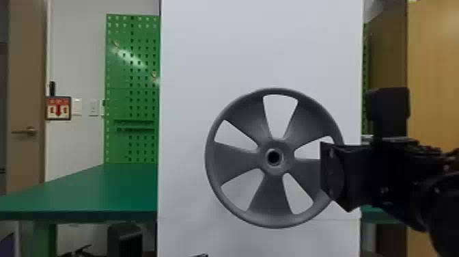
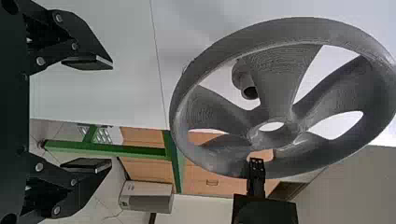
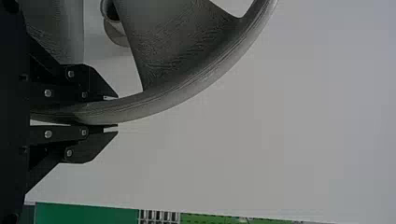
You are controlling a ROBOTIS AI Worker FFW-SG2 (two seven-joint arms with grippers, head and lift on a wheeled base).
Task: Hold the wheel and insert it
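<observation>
In the head view my right gripper (image 1: 329, 174) holds the grey five-spoked wheel (image 1: 235, 160) by its right rim, with the wheel facing the white panel. The right wrist view has the right gripper (image 3: 116, 112) shut on the rim of the wheel (image 3: 173, 100). A grey round peg (image 3: 111, 11) stands out from the panel behind the spokes. Seen from the left wrist, that peg (image 2: 250, 88) shows through an opening of the wheel (image 2: 278, 70), beside the hub hole rather than in line with it. My left gripper (image 2: 112, 114) is open, apart from the wheel, nothing between its fingers.
The white panel (image 1: 191, 61) stands upright behind the wheel. A green table (image 1: 85, 191) and a green pegboard (image 1: 131, 92) are to its left. A wooden surface (image 1: 433, 68) rises at the far right. A white box (image 2: 147, 196) lies beyond the left gripper.
</observation>
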